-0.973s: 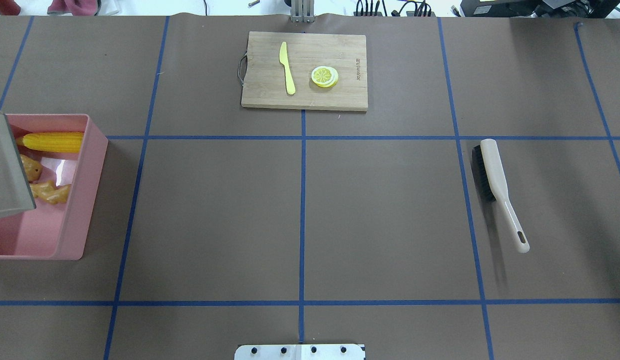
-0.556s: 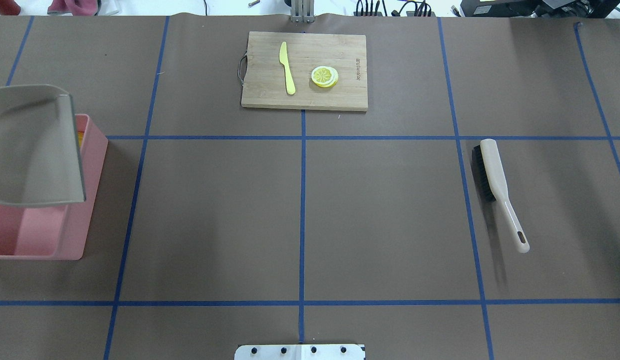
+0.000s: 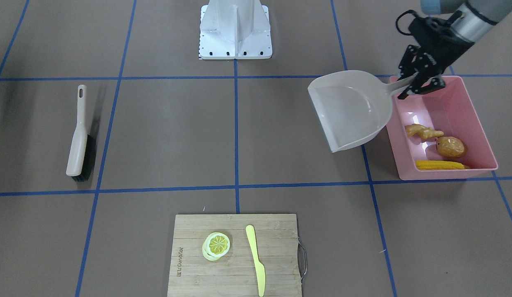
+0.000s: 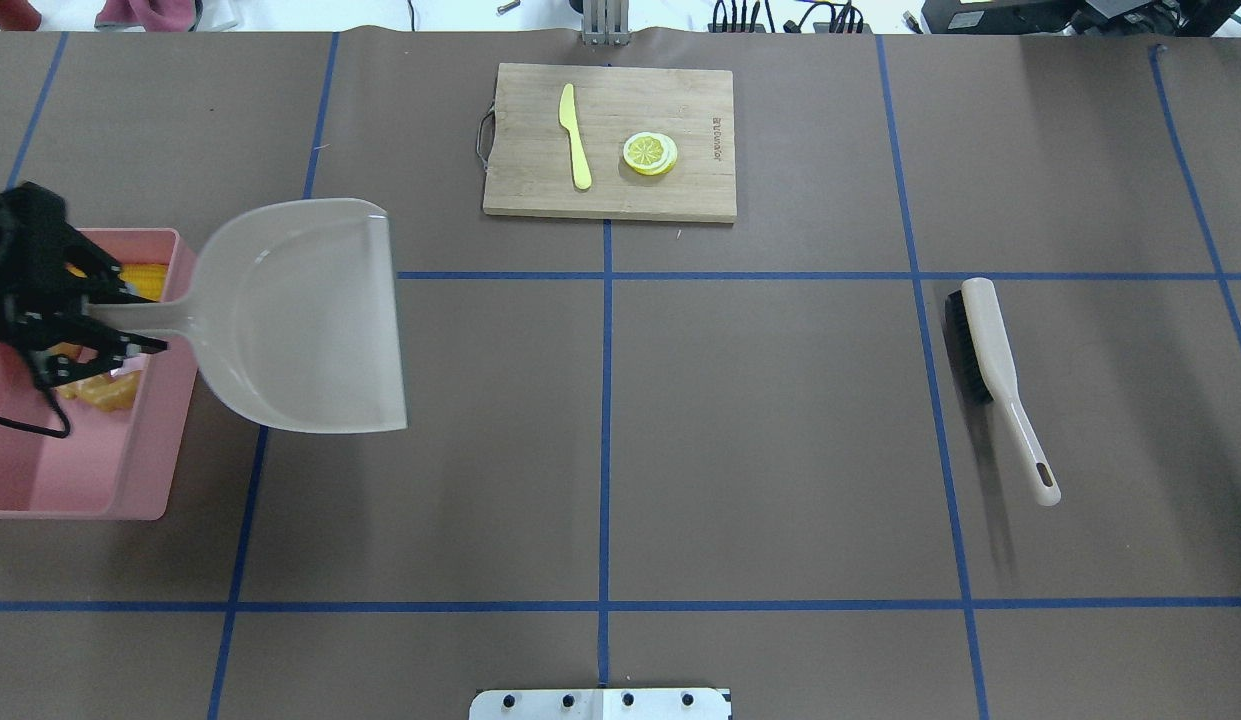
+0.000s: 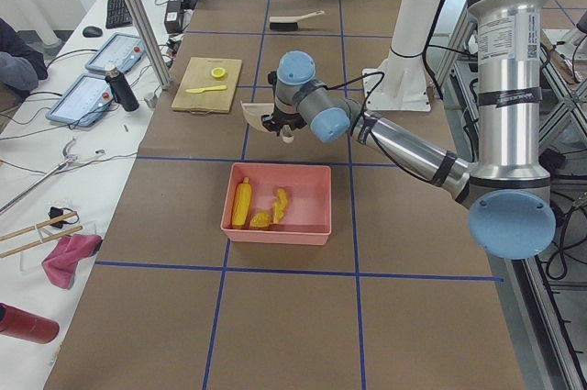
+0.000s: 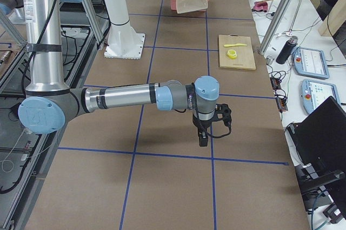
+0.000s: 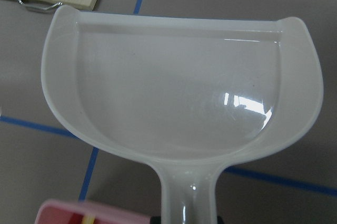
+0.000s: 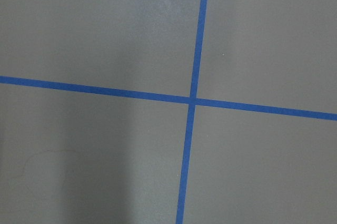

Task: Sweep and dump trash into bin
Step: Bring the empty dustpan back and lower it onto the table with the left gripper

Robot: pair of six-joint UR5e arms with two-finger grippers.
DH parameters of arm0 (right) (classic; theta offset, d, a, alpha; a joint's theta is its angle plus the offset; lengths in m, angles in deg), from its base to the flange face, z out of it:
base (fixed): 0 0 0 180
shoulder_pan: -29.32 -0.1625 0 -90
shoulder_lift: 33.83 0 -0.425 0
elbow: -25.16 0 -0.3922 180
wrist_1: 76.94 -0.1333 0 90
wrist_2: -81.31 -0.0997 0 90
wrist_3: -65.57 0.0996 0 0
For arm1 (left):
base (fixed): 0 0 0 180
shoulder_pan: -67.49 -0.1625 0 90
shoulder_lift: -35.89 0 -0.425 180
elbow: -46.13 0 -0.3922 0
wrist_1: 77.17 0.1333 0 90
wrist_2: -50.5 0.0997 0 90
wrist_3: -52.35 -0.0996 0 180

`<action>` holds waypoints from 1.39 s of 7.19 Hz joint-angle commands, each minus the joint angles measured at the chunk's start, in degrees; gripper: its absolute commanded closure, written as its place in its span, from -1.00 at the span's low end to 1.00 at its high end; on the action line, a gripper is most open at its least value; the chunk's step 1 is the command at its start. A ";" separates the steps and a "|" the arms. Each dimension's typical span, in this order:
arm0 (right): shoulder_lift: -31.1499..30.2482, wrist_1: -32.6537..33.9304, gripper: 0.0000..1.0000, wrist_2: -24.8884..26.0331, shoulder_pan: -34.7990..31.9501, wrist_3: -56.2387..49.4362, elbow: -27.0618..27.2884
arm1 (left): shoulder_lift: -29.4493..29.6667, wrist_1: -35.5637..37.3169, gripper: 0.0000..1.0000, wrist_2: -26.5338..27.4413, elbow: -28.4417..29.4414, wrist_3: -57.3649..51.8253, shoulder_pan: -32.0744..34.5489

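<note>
Now: your left gripper [image 4: 145, 320] is clamped on the handle of the beige dustpan [image 4: 300, 310], held just beside the pink bin [image 3: 445, 174]. The corn cob [image 3: 439, 165], potato [image 3: 450, 147] and ginger root [image 3: 423, 131] lie inside the bin. You cannot tell how the right gripper [image 6: 208, 132] has its jaws.

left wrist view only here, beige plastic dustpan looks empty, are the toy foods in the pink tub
observer: yes, yellow corn cob, brown-orange potato and knobbly tan ginger root lie in the large pink plastic tub.
operator: who holds the pan
observer: left gripper, shut on the handle of the beige plastic dustpan, above the tub.
operator: and the brush
observer: beige hand brush with black bristles lies on the table, robot's right side, no gripper on it.
</note>
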State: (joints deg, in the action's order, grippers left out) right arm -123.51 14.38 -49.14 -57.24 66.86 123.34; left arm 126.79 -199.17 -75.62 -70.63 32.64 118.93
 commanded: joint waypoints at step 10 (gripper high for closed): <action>-0.23 -0.18 -1.00 -0.15 -0.01 -0.06 0.70 | 16.76 -0.26 1.00 -2.99 16.38 0.76 -13.30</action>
State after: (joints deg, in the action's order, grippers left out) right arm -123.72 14.21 -49.29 -57.25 66.80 123.94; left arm 143.59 -199.33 -78.79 -55.02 36.03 105.01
